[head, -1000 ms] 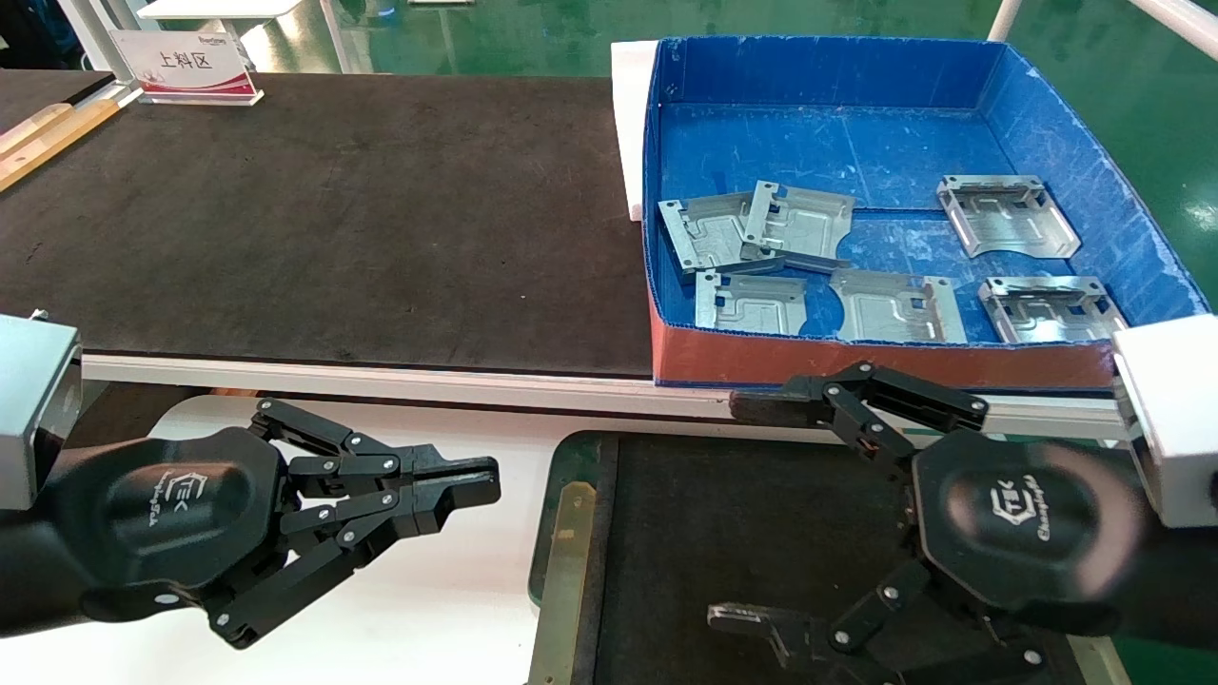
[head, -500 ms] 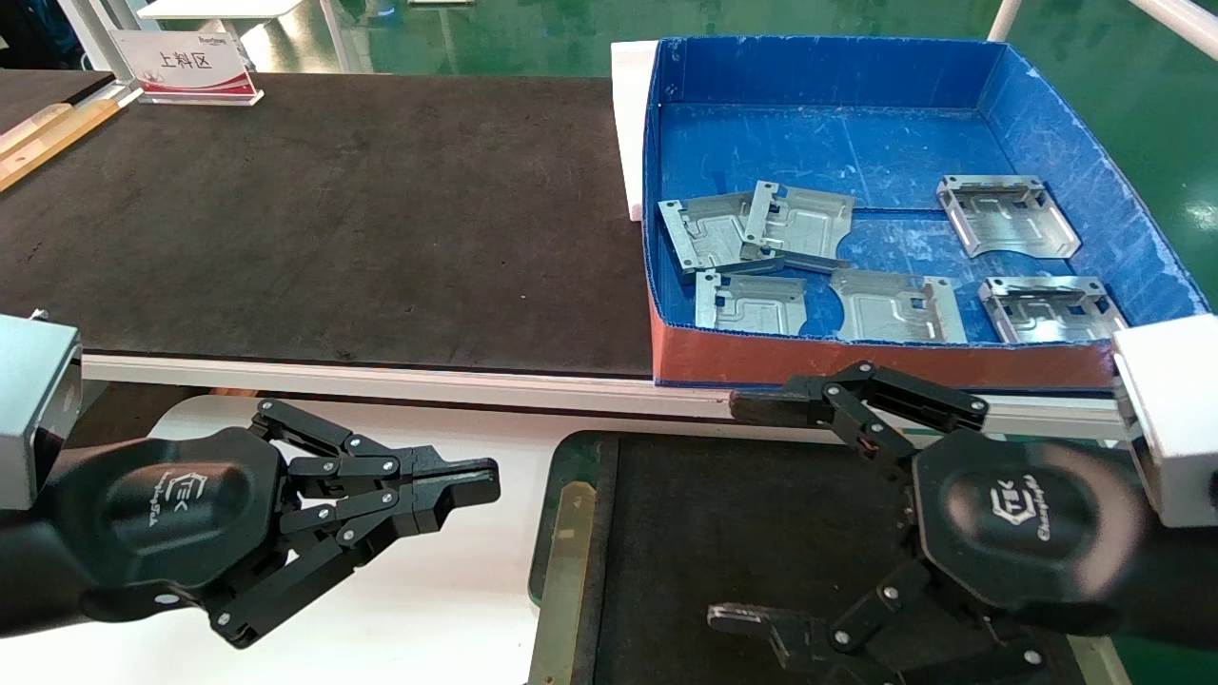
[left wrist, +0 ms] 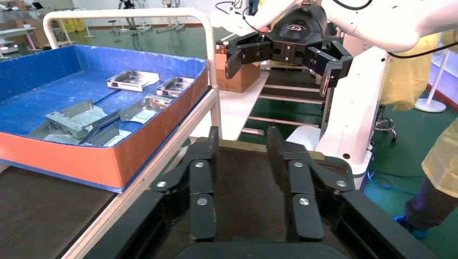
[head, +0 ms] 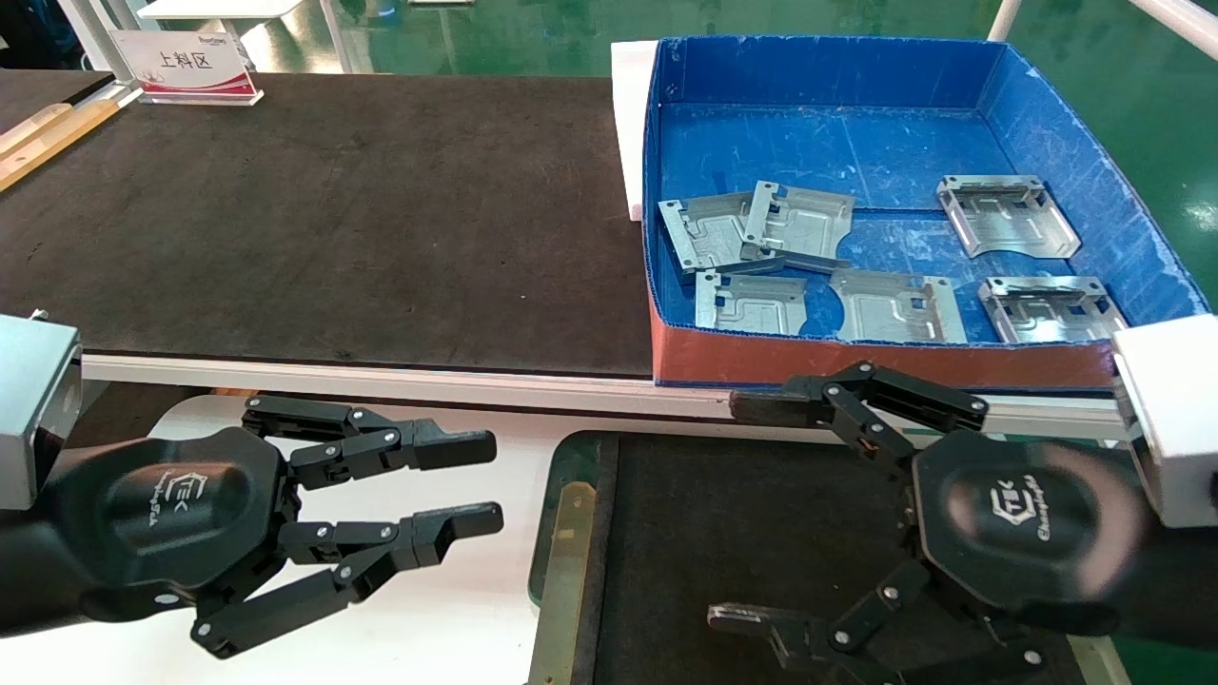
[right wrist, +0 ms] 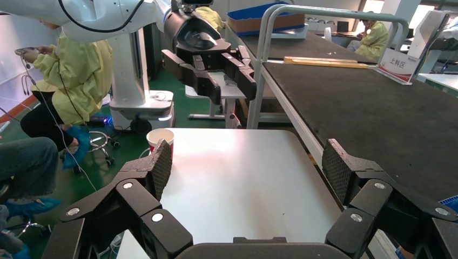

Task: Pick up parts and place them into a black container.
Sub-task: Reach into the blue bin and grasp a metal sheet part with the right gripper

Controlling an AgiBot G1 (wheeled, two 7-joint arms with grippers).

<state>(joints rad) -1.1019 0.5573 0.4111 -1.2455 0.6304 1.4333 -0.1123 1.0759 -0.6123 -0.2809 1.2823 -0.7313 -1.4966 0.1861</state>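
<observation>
Left jaws parted; no part lifted yet.

Head view: left gripper (head: 471, 483), shut a moment earlier, now stood with jaws apart and empty, low over the white tabletop (head: 457, 609) beside the black container (head: 571, 476). Right gripper (head: 761, 514) hung with jaws wide apart and empty over that bare container. Six parts (head: 752, 303) lay untouched in the blue box (head: 828, 67), two overlapping. Judged as readying for a first pick, task barely begun.

Left wrist view: jaws seen apart, nothing between; parts (left wrist: 75, 120) off in the blue box (left wrist: 32, 65), right gripper (left wrist: 286, 56) beyond.

Right wrist view: jaws spread wide, holding nothing; left gripper (right wrist: 227, 86) opposite, slightly open.
</observation>
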